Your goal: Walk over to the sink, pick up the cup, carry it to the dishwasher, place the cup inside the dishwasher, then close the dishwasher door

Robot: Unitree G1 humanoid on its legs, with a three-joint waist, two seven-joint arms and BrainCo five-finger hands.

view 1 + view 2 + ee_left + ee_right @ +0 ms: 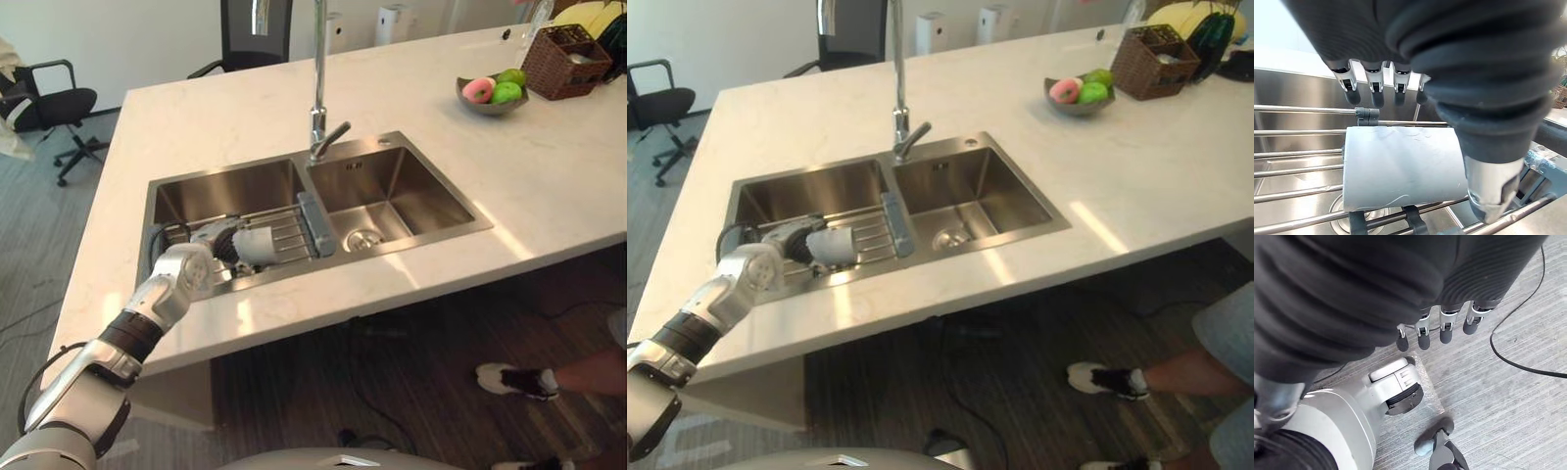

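A pale grey cup point(261, 245) lies on its side on a wire rack point(292, 233) across the left basin of the steel double sink point(411, 245). My left hand point(217, 241) reaches over the counter's front edge to the cup's left end. In the left wrist view the cup point(1400, 166) lies between the straight fingers point(1376, 93) on its far side and the thumb point(1493, 191) on its near side; they are not closed on it. My right hand point(1442, 330) hangs over the floor with relaxed fingers and holds nothing.
A tall faucet point(318, 98) rises behind the divider between the basins. On the counter's far right stand a fruit bowl point(493, 93) and a wicker basket point(565, 61). A person's leg and shoe point(514, 380) show at the lower right. An office chair point(49, 103) stands far left.
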